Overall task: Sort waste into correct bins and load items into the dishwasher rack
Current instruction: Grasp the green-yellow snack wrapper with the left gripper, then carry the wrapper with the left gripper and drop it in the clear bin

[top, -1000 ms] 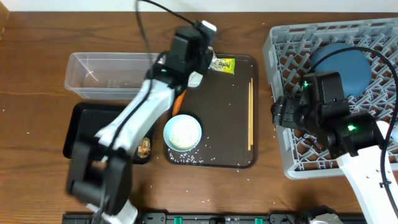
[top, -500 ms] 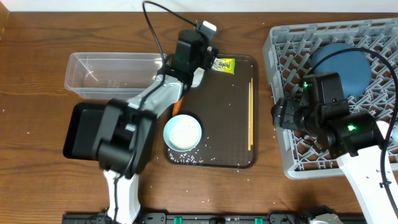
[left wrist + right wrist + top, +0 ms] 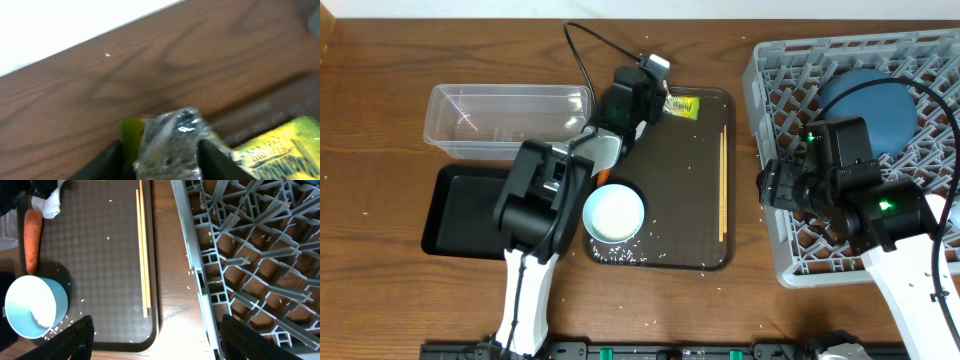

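The yellow-green snack wrapper (image 3: 682,106) lies at the far edge of the brown serving tray (image 3: 670,150). My left gripper (image 3: 656,99) is down at its left end. In the left wrist view the jaws are closing on the wrapper's crumpled silver end (image 3: 172,142), which fills the gap between them. My right gripper (image 3: 157,325) is open and empty, hovering over the table strip between the tray and the grey rack (image 3: 790,240). The chopsticks (image 3: 142,245), carrot (image 3: 31,240), tissue (image 3: 51,205) and blue-inside cup (image 3: 614,213) lie on the tray. The blue dish (image 3: 868,108) stands in the rack.
The clear tub (image 3: 505,120) stands left of the serving tray, with the black tray (image 3: 460,210) in front of it, partly under my left arm. Rice grains (image 3: 620,255) are scattered near the cup. The rack's pegs (image 3: 250,255) rise just right of my right gripper.
My left arm has swung from over the black tray and come down onto the wrapper's end. The wrapper has not shifted. The right arm has not moved.
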